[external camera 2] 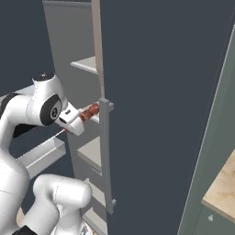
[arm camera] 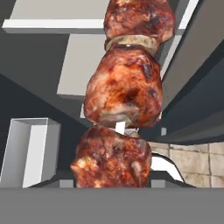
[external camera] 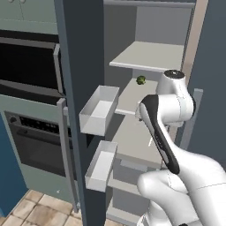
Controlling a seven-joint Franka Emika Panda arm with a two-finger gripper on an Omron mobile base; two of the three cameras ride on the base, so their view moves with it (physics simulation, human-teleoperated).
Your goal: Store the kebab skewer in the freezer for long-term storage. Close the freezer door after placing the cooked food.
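Observation:
My gripper [external camera 2: 81,117] is shut on the kebab skewer [external camera 2: 91,110]. Its reddish-brown meat chunks [arm camera: 124,87] rise between the finger tips in the hand view, and the thin stick end pokes out behind the hand. The skewer points into the freezer [external camera: 149,55], at the level of its middle pale grey shelves [external camera: 132,137]. The freezer door [external camera: 79,66] stands wide open to the left, with two white inner bins [external camera: 99,110] facing the compartment. My white arm [external camera: 163,132] covers the hand in the left base view.
A small round green item [external camera: 141,80] lies on a shelf. The other slate-blue door [external camera 2: 156,114] is shut at the right, and its grey bar handle [external camera 2: 105,156] is close beside my hand. A built-in oven [external camera: 35,137] and microwave [external camera: 26,66] stand left of the open door.

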